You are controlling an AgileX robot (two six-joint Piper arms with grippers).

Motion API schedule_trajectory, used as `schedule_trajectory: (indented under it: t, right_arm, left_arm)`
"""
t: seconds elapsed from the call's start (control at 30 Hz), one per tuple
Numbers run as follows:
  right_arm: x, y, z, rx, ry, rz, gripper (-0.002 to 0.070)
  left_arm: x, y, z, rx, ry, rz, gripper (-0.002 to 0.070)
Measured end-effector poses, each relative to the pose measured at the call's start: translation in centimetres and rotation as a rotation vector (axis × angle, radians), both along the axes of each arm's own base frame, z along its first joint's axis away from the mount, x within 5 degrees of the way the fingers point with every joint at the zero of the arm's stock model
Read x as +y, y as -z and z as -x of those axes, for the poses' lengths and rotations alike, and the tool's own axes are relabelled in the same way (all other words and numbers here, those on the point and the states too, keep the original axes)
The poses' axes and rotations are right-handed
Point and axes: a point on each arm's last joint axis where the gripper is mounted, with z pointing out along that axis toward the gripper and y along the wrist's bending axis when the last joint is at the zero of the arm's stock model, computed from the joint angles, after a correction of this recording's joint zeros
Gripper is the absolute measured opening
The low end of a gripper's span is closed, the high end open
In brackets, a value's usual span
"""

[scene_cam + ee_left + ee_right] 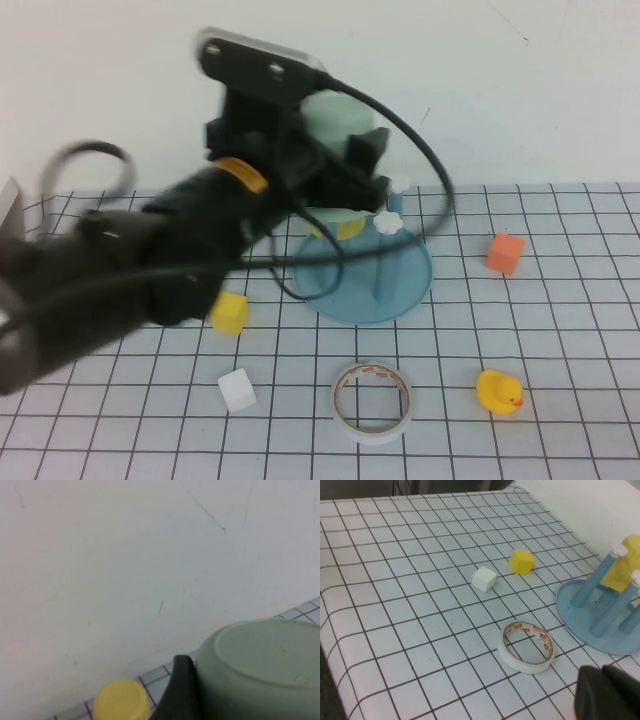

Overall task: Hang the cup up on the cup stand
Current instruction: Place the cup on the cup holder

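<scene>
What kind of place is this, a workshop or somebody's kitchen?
Probably a robot test bench, not a kitchen: a white grid-marked table cover, scattered props like a yellow rubber duck and white tape roll, and a black robot arm reaching across.

Round blue plastic cup stand (580,611) with yellow cup (626,570) on peg; tape roll (526,646), white cube (484,578), yellow cube (522,561) on gridded table (395,605); dark right gripper (607,692) at edge.

2 cups (338,125), 3 cubes (229,313), perhaps 4 pegs (388,224), 1 duck (497,391)
</scene>
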Motion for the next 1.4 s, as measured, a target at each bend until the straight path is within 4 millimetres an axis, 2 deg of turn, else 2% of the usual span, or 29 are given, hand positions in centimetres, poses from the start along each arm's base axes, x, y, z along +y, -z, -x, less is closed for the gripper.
schedule_trajectory:
  t: [0.1,0.37,0.5,0.83,1.0,1.2,1.4]
  right_arm:
    - [0.0,0.0,0.0,0.0,0.0,0.0,0.0]
    - [0.0,0.0,0.0,0.0,0.0,0.0,0.0]
    - [0.0,0.0,0.0,0.0,0.0,0.0,0.0]
    - [0.0,0.0,0.0,0.0,0.0,0.001,0.0]
    - [0.0,0.0,0.0,0.002,0.0,0.002,0.0]
    - [0.0,0.0,0.0,0.002,0.0,0.002,0.0]
    - [0.0,0.0,0.0,0.002,0.0,0.002,0.0]
  left_arm:
    - [-1.1,1.1,-1.0,-0.108,0.005,-0.025,0.0573]
    - [-2.7,2.9,-3.0,-0.363,-0.011,0.035,0.0572]
    - [-4.1,4.4,-4.0,-0.383,0.056,0.012,0.0572]
    - [-6.7,6.0,-6.9,-0.4,0.092,0.022,0.0572]
    - [-6.9,7.0,-8.4,-0.387,0.081,0.008,0.0572]
    - [-6.0,8.8,-10.6,-0.34,0.044,-0.003,0.0572]
    - [-5.1,9.2,-11.9,-0.295,0.038,0.06,0.0572]
